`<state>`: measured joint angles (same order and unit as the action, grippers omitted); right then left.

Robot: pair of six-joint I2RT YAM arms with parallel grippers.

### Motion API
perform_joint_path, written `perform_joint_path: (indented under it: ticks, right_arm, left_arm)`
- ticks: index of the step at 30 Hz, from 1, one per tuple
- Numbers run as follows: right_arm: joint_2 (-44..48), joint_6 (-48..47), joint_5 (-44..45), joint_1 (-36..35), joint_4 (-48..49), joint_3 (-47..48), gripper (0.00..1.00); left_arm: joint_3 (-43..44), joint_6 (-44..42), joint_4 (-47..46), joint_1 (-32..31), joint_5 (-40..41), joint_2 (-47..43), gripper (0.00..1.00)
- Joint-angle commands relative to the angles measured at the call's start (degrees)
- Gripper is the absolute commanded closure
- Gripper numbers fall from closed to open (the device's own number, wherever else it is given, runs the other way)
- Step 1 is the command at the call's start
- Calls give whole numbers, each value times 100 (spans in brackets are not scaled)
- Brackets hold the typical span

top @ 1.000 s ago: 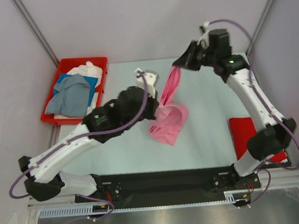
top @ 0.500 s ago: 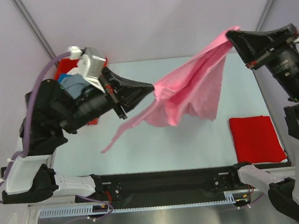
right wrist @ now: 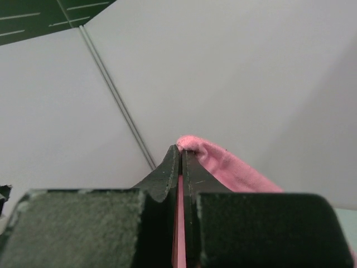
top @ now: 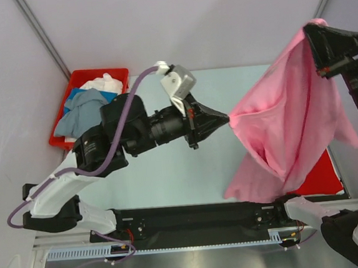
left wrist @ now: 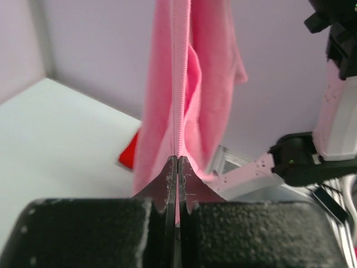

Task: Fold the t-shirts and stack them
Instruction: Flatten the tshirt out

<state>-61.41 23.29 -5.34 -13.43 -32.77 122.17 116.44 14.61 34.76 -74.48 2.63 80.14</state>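
My left gripper [top: 226,118] is pressed together on one edge of the pink shirt [top: 285,125]. My right gripper [top: 313,28] pinches another, high at 2 o'clock. The taut edge between them runs from near the centre to 2 o'clock, and the rest hangs in folds toward 6 o'clock. I cannot tell whether the hem touches the table [top: 170,172]. The hanging cloth hides part of the folded red shirt [top: 321,181] at 4 o'clock, by the table's right edge. Bare table spreads from centre to 9 o'clock. The bin [top: 97,73] sits at 10 o'clock.
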Motion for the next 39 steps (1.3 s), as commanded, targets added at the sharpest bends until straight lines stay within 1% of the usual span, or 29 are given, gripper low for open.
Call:
perform_joint_path:
  ticks: [1, 3, 4, 5, 9, 10, 12, 14, 16, 17, 18, 19, 20, 21, 22, 23, 24, 26, 27, 28, 30, 31, 32, 34, 35, 36, 37, 38, 39]
  right_arm:
    - [-888, 95, -27, 7, 693, 44, 100]
    - [-1197, 237, -431, 7, 877, 0, 100]
    - [-1529, 307, -545, -28, 991, -78, 100]
    - [-1680, 508, -764, -63, 1140, -201, 100]
    - [-2593, 607, -924, -554, 2246, -1018, 100]
    - [-2839, 633, -994, -634, 2397, -1168, 100]
    - [-3832, 833, -1143, -932, 2643, -1091, 100]
    - [-5023, 1036, -1433, -1117, 2619, -495, 100]
    - [-5887, 1160, -1539, -1197, 1866, 259, 92]
    - [-6266, 1160, -1757, -1214, 1462, 1369, 91]
    - [-7026, 1152, -1838, -1241, 553, 1884, 87]
    - [-7304, 1126, -1900, -1223, 66, 2446, 73]
    - [-7541, 1082, -1978, -1206, -801, 3061, 64]
    - [-7674, 1029, -2014, -1119, -1192, 3154, 59]
    - [-7554, 872, -2006, -1074, -1553, 3042, 47]
    - [-7353, 679, -1797, -1030, -1844, 2771, 41]
    - [-7081, 486, -1647, -1013, -2177, 1716, 40]
    - [-5869, -25, -904, -951, -2233, 394, 40]
    - [-5395, -104, -559, -951, -2259, -718, 40]
    - [-4616, -149, -286, -942, -2268, -1312, 40]
    - [-3873, 52, 313, -942, -2373, -2219, 39]
    - [-3583, 175, 445, -942, -2435, -3129, 35]
    - [-3014, 420, 507, -994, -2479, -3547, 34]
    - [-2537, 632, 456, -1073, -2603, -4791, 34]
    - [-2116, 764, 412, -1161, -2550, -5251, 34]
    - [-1860, 1035, 411, -1197, -2367, -5621, 34]
    - [-1657, 1194, 403, -1232, -2217, -5956, 34]
    - [-1333, 1326, 368, -1241, -1920, -6577, 34]
    - [-1243, 1536, 428, -1232, -1839, -6748, 34]
  left_arm:
    - [-846, 304, 66, 345, 852, -1093, 100]
    - [-1393, 507, 109, 1003, 1054, -1525, 100]
    - [-2023, 673, 127, 1284, 1098, -1936, 100]
    - [-2377, 718, 110, 1843, 1073, -2193, 100]
    - [-4073, 657, -13, 3104, 529, -2836, 100]
    - [-4834, 666, -144, 3428, 528, -2924, 100]
    - [-5576, 736, -215, 3825, 457, -3083, 100]
    - [-6430, 920, -145, 4237, 797, -3170, 100]
    - [-6835, 1086, 90, 4441, 1080, -3268, 100]
    - [-6898, 1131, 231, 4633, 1299, -3276, 100]
    - [-6907, 1201, 389, 4722, 1432, -3285, 100]
    - [-6890, 1402, 730, 4828, 1572, -3294, 100]
    - [-6863, 1535, 899, 4846, 1878, -3312, 100]
    - [-6837, 1640, 1040, 4855, 1986, -3329, 100]
    - [-6784, 1868, 1285, 4872, 2056, -3364, 100]
    - [-6740, 1983, 1400, 4881, 2118, -3364, 100]
    - [-6696, 2149, 1497, 4890, 2136, -3356, 100]
    - [-6556, 2186, 1612, 4899, 1979, -3268, 75]
    - [-6512, 2178, 1613, 4899, 1891, -3233, 65]
    - [-6459, 2073, 1482, 4890, 1585, -3206, 48]
    - [-6380, 2011, 1454, 4890, 1434, -3075, 37]
    - [-6284, 1993, 1507, 4890, 1450, -3005, 30]
    - [-6222, 1993, 1542, 4890, 1459, -2900, 28]
    - [-6073, 1914, 1551, 4873, 1477, -2802, 27]
    - [-6063, 1836, 1438, 4873, 1225, -2767, 28]
    - [-6055, 1669, 1306, 4864, 1065, -2662, 29]
    - [-6046, 1598, 1035, 4864, 811, -2583, 35]
    - [-6046, 1528, 876, 4855, 278, -2434, 39]
    - [-6028, 1431, 561, 4820, -14, -2128, 41]
